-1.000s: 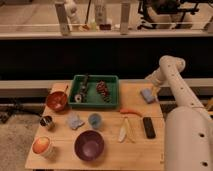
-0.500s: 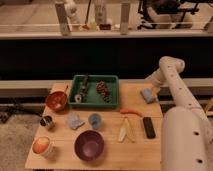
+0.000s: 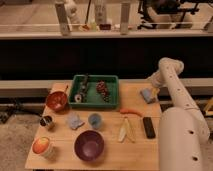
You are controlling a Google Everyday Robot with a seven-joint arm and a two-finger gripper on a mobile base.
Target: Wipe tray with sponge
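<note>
A green tray (image 3: 113, 97) sits at the back middle of the wooden table, with a bunch of dark grapes (image 3: 103, 90) and some small items (image 3: 81, 91) inside. A blue sponge (image 3: 147, 96) lies on the table to the right of the tray. My gripper (image 3: 152, 89) hangs down from the white arm directly over the sponge, a little above its top. A second blue-grey pad (image 3: 75, 121) lies in front of the tray on the left.
A red bowl (image 3: 56, 101), a small tin (image 3: 46, 121), a blue cup (image 3: 94, 120), a purple bowl (image 3: 89, 145) and an apple in a white dish (image 3: 42, 146) fill the left front. A red chili (image 3: 130, 112), a banana (image 3: 125, 130) and a black bar (image 3: 148, 127) lie right of centre.
</note>
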